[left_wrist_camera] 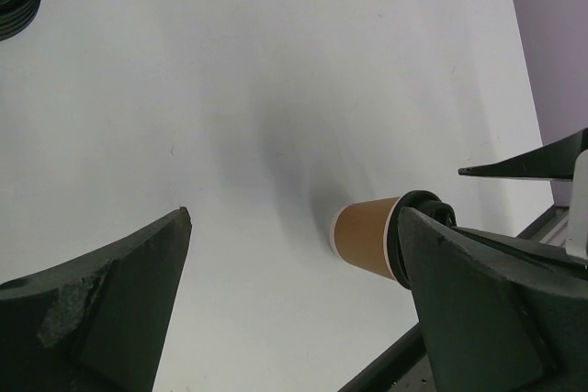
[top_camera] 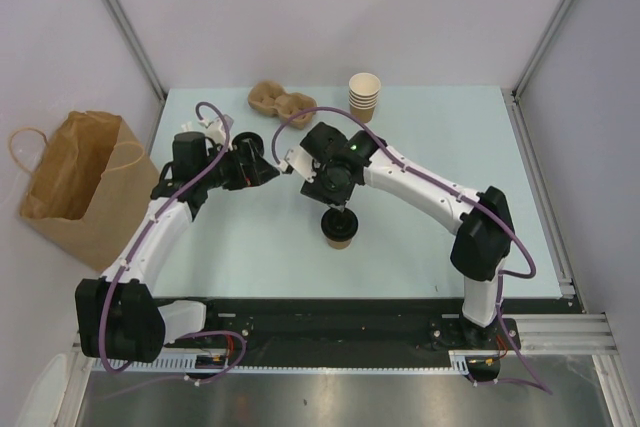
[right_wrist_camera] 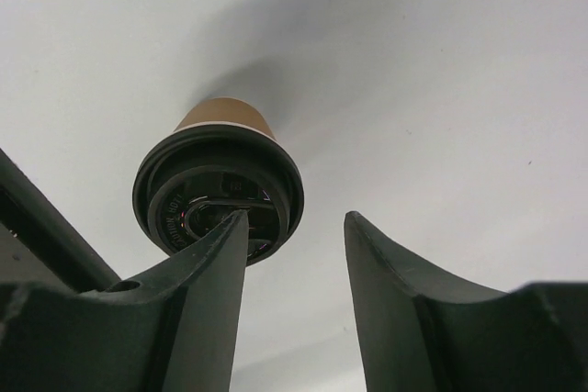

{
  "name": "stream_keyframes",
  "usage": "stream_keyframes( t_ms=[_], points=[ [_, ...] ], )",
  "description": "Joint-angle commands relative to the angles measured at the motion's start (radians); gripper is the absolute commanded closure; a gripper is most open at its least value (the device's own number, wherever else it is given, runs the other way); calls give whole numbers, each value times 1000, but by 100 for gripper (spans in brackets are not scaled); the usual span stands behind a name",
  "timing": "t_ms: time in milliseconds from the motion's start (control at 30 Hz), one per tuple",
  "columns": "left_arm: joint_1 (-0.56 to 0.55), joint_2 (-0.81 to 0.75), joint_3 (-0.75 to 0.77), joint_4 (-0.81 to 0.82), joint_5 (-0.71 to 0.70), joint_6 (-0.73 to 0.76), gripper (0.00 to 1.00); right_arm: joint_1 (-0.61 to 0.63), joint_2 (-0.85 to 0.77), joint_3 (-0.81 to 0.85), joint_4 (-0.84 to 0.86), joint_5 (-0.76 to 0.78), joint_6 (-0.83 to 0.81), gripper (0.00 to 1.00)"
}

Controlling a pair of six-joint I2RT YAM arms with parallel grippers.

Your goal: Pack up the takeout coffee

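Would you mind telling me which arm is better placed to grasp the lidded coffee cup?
The right: the right gripper, jaws apart, hangs just above the takeout coffee; the left gripper, open, sits off to its side.

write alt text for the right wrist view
A tan paper coffee cup with a black lid stands on a pale table, seen from above. The right claw hangs open over it, one finger overlapping the lid and the gap between the jaws beside the cup.
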Motion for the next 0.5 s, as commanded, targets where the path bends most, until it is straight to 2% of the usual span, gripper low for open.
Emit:
stream_keyframes(
  t_ms=[0,133,300,367,400,467],
  points=[
    [4,-13,57,-23,25,43,1,9,-60,57,-18,-2,-3,46],
    [6,-10,78,-32,68,54,0,4,-104,56,-4,-31,6,35],
    [-22,-7,106,-49,219,104,1,-91,-205,7,15,-154,84,32],
    [-32,-10,100,-31,302,123,1,-192,-253,-39,57,-312,124,33],
    [-51,-15,84,1,372,124,1,-233,-280,-74,132,-455,183,35],
    [-72,-13,70,24,439,147,1,-330,-403,-264,272,-615,280,36]
  ],
)
